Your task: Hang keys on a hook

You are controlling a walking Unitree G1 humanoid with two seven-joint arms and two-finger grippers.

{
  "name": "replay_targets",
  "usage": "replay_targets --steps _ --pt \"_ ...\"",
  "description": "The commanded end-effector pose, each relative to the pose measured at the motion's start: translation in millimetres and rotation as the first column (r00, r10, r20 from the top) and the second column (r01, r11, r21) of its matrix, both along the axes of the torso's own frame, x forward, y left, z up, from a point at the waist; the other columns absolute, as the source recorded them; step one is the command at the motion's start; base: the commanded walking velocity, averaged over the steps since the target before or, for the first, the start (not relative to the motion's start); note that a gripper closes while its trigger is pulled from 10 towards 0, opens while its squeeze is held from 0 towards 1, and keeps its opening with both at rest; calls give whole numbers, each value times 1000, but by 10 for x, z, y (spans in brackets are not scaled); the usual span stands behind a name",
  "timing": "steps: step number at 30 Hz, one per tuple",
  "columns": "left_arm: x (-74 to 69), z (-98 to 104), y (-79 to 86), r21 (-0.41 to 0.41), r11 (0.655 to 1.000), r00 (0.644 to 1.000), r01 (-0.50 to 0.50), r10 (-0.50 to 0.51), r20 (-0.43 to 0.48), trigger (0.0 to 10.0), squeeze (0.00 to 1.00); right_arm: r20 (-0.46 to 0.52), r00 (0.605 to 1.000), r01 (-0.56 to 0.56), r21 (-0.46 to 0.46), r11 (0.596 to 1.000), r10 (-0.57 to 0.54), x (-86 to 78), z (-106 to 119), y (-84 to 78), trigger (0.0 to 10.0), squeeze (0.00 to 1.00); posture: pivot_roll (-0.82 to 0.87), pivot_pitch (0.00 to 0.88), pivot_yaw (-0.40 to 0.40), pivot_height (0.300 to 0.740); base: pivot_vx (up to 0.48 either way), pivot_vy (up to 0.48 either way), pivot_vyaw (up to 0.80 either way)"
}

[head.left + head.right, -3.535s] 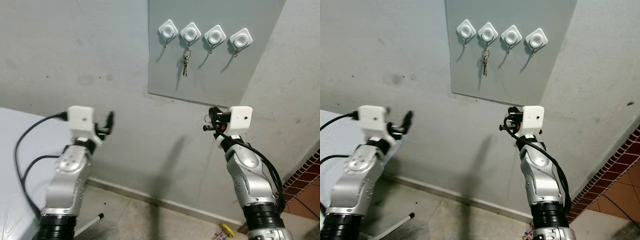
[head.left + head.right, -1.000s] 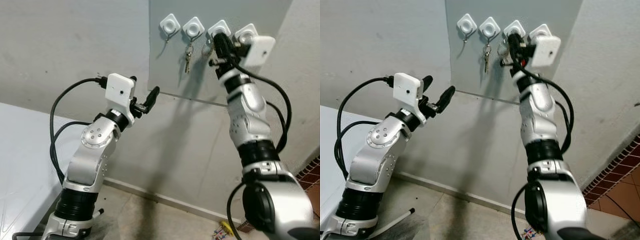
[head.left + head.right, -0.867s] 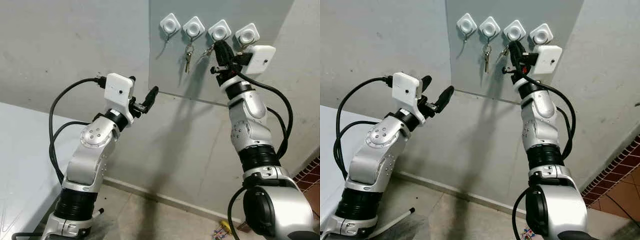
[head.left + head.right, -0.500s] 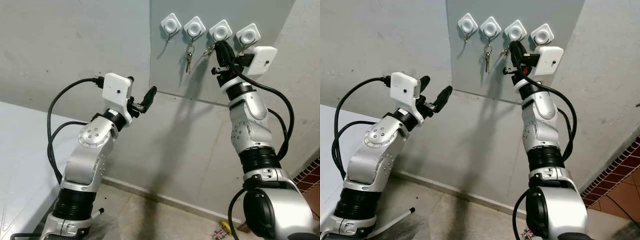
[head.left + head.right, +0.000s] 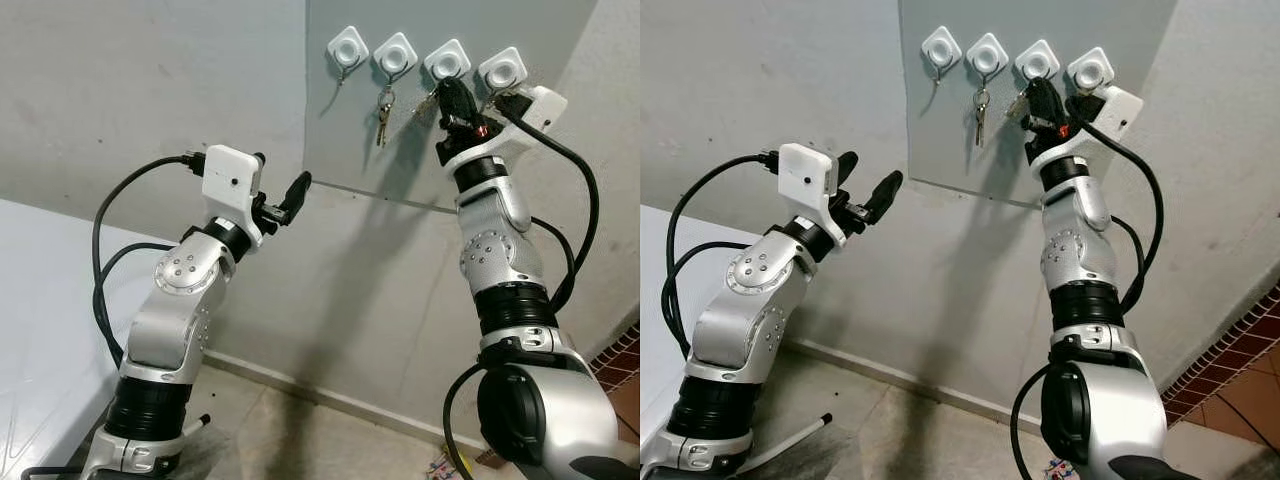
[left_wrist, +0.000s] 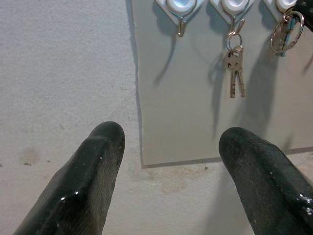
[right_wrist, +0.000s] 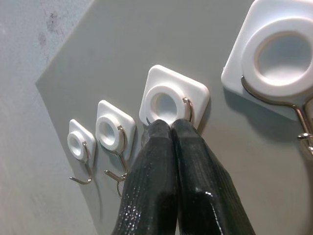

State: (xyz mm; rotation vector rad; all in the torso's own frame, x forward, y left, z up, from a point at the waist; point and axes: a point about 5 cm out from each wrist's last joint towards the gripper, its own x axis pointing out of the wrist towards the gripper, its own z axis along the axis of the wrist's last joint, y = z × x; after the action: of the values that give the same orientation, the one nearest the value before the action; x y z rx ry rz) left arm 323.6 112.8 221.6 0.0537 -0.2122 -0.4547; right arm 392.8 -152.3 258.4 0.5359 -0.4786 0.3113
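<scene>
Four white hooks sit in a row on a grey wall panel (image 5: 400, 150). One bunch of keys (image 5: 382, 107) hangs from the second hook (image 5: 396, 55). My right gripper (image 5: 447, 92) is raised just under the third hook (image 5: 447, 60), its fingers pressed shut on a second key ring (image 6: 285, 30), which lies at that hook's wire. In the right wrist view the shut fingertips (image 7: 171, 126) touch the third hook (image 7: 171, 98). My left gripper (image 5: 285, 200) is held up below and to the left of the panel, open and holding nothing.
A white surface (image 5: 40, 320) lies at the lower left. On the floor by the wall are a thin white stick (image 5: 195, 425) and a small yellow object (image 5: 445, 465). The first hook (image 5: 348, 45) and fourth hook (image 5: 503, 68) carry nothing.
Both arms have risen from low by the wall. In the last half second the right wrist has rolled and the shut fingers have pushed up closer to the third hook.
</scene>
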Motion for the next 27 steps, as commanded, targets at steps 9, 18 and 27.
replay_targets --steps 9,18,27 --pt "-22 43 13 -6 1000 1000 -15 15 11 10000 0 161 985 -86 186 979 56 -95 278 -65 10000 0 -69 0 -15 728 0 0 0" --pt "-20 66 23 -10 1000 1000 -15 15 14 10000 0 127 990 -79 93 992 67 -101 195 -26 10000 0 -69 0 -13 728 0 0 0" --pt "-25 65 19 -11 1000 1000 -15 16 14 10000 0 129 984 -127 45 991 120 -128 179 57 10000 0 -68 0 -15 728 0 0 0"
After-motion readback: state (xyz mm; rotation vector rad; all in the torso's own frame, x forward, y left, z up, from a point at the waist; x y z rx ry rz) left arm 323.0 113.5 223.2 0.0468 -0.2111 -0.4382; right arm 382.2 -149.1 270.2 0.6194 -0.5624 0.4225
